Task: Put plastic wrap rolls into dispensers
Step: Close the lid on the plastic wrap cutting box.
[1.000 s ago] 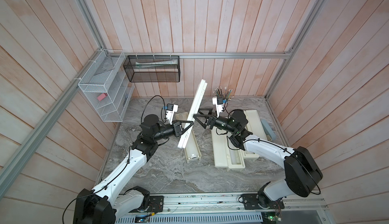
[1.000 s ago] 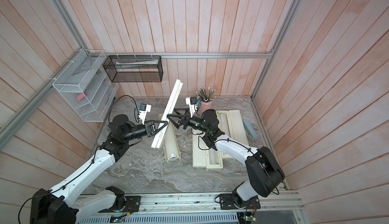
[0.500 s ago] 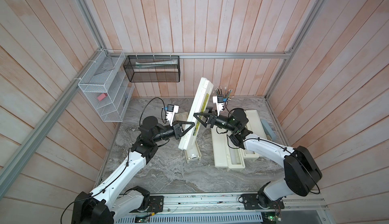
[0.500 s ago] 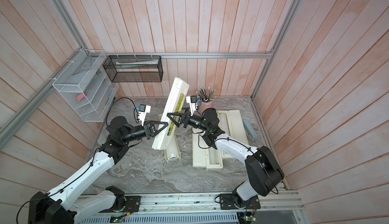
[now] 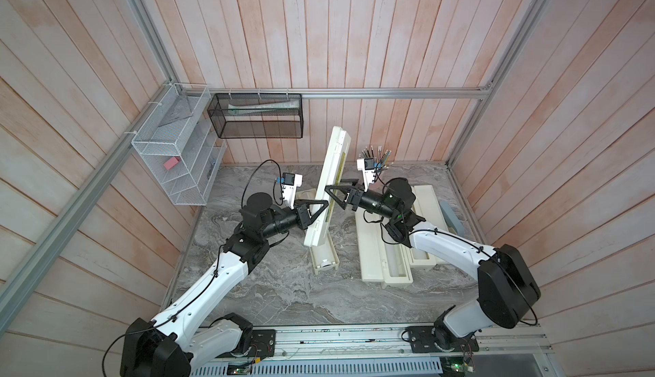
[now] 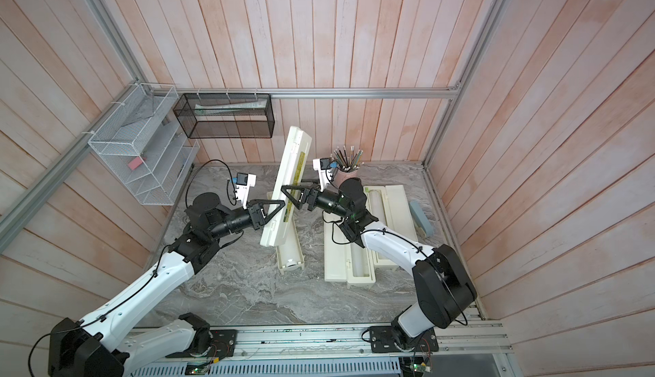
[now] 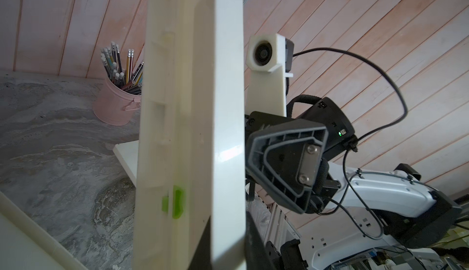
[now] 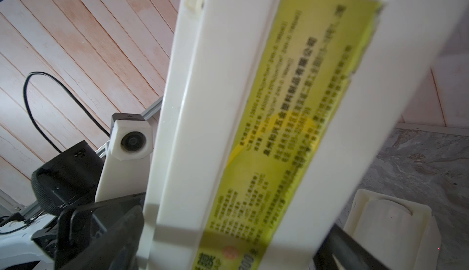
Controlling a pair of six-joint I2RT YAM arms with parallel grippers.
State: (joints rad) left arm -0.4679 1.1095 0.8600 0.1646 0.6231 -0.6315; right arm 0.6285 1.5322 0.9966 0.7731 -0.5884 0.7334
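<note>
Cream plastic dispenser lid [image 5: 331,166] stands raised, long axis pointing beside pink pencil bucket [image 7: 114,106]; left gripper [image 5: 319,212] clamps it, right gripper [image 5: 332,197] gapes, maybe touching.

The dispenser lid [image 5: 329,166] has swung round from edge-on. Its broad yellow-labelled face now shows in both top views.

Left dispenser [image 5: 323,258]: cream trough flat on desk [image 5: 283,304], white roll [image 8: 380,211] seated inside, round end showing. Its lid [image 5: 333,180] is raised steeply on edge, with the yellow-green label strip [image 8: 291,119] facing right and the green slider tab [image 7: 176,201] on its rim. Middle dispenser [image 6: 335,251] and right dispenser [image 6: 397,208] lie open, close side by side. Each trough holds a translucent roll [image 6: 358,263] [image 6: 374,203].
</note>
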